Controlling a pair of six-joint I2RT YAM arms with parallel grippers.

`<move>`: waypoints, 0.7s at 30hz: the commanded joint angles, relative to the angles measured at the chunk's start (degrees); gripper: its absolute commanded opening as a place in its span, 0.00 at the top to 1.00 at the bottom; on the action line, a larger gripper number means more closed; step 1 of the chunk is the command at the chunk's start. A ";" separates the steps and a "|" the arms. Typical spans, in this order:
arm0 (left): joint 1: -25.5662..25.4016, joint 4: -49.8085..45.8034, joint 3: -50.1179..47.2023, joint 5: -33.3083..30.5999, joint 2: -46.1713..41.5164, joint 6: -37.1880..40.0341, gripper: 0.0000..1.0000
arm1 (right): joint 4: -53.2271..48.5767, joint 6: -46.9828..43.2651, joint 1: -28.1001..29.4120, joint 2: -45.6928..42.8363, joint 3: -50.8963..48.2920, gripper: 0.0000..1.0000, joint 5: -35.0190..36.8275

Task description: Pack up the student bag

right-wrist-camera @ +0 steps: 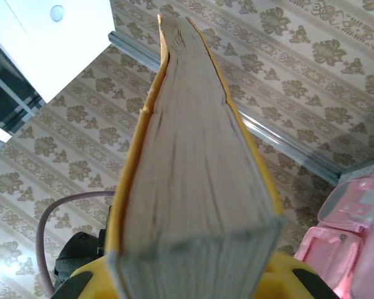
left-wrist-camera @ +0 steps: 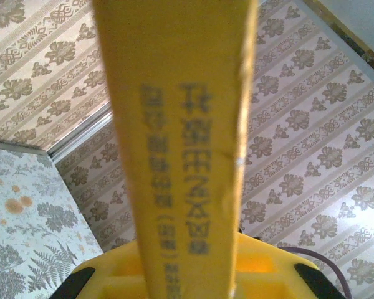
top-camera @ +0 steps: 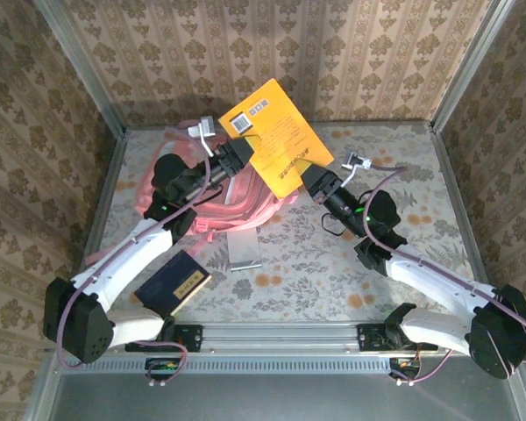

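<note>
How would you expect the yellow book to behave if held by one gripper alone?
The yellow book looks thick, so it is probably heavy for its size. Its covers bow near the far end in the right wrist view, so it may sag or fan open. With the left gripper and right gripper on adjoining edges, it is likely steadier.

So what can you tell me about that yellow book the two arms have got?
The book is a thick paperback with a bright yellow cover, a white coded label near one corner, dark print down its spine and greyish pages. It is held tilted over the pink bag, pinched from two adjoining sides: left fingers on the spine edge, right fingers on the page edge.
</note>
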 commanded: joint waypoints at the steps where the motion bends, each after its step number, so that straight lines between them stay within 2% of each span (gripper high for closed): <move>1: -0.12 0.50 -1.17 -1.77 -1.31 1.72 0.79 | -1.01 -5.23 -0.15 -3.50 1.67 1.00 5.66; 4: 0.98 -7.29 -0.88 -2.70 -2.02 4.40 0.45 | -8.57 -7.48 -0.62 -6.71 1.41 1.00 7.67; 5: 1.51 -11.45 -0.37 -3.25 -2.50 6.82 0.38 | -11.61 -8.05 -0.94 -8.00 1.02 1.00 8.69; 7: 2.81 -27.54 2.81 -6.96 -3.46 14.35 0.31 | -20.58 -8.80 -2.44 -11.45 0.13 1.00 10.90; 9: 4.21 -42.39 7.51 -11.45 -2.43 21.98 0.31 | -29.24 -9.47 -3.97 -14.78 -0.93 1.00 13.35; 13: 7.86 -55.63 15.20 -10.34 5.65 33.93 0.32 | -38.96 -10.71 -7.08 -19.85 -4.47 1.00 12.87; 17: 8.82 -64.38 23.99 -9.96 16.82 41.54 0.36 | -40.73 -10.58 -8.27 -22.67 -8.59 1.00 10.37; 21: 11.01 -66.59 28.94 -8.35 25.60 44.28 0.40 | -42.41 -10.65 -9.27 -24.65 -10.79 1.00 7.53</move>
